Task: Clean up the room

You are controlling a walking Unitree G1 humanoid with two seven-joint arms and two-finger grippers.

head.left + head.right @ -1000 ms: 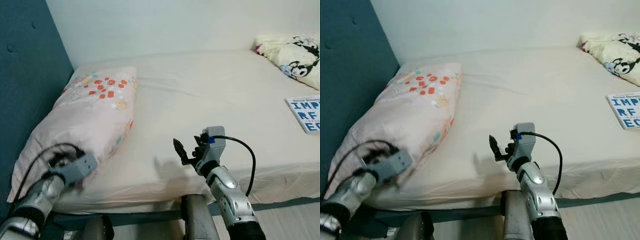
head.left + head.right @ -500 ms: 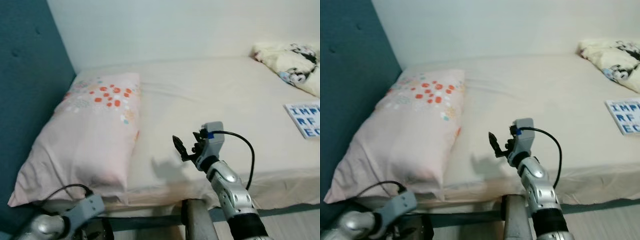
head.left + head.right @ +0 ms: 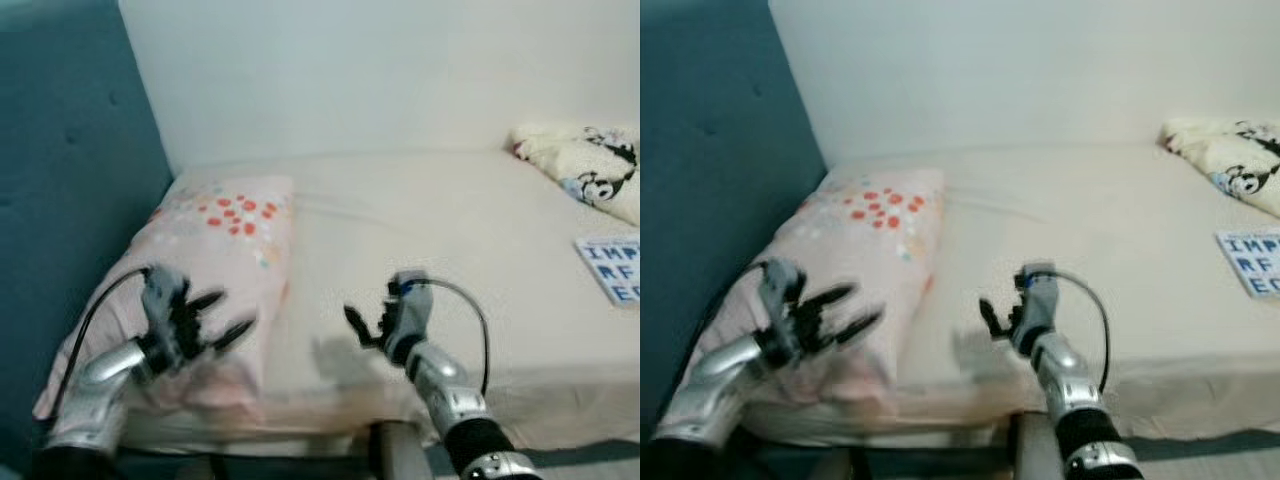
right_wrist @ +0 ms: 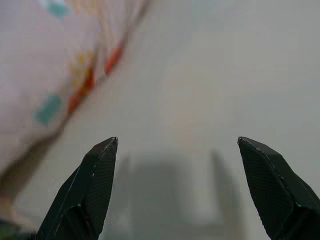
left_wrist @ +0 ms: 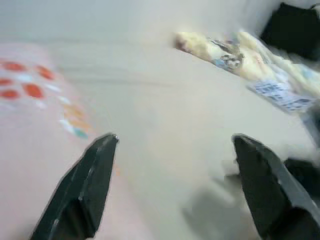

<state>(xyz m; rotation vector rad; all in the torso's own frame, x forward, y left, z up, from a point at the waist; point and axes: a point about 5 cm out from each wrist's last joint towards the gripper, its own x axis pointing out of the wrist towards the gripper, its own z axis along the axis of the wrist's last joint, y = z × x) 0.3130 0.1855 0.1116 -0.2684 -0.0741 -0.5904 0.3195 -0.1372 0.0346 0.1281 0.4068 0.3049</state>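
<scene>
A pink pillow (image 3: 215,240) with red and orange dots lies at the left end of the bed (image 3: 450,220), against the teal headboard (image 3: 70,180). My left gripper (image 3: 230,312) hovers open just over the pillow's front part, holding nothing. In the left wrist view the left gripper (image 5: 175,140) looks across the pillow (image 5: 30,115) and the sheet. My right gripper (image 3: 362,325) hangs open above the bare sheet near the bed's front edge, right of the pillow. The right wrist view has the right gripper (image 4: 177,142) facing the pillow's edge (image 4: 60,75).
A cream blanket (image 3: 585,170) with cartoon prints is bunched at the far right of the bed. A white book (image 3: 615,267) with blue letters lies in front of it. A white wall runs behind the bed.
My left arm has risen from below the bed's front edge to above the pillow, its fingers spread. The camera has tilted up a little. The right gripper stays in about the same place.
</scene>
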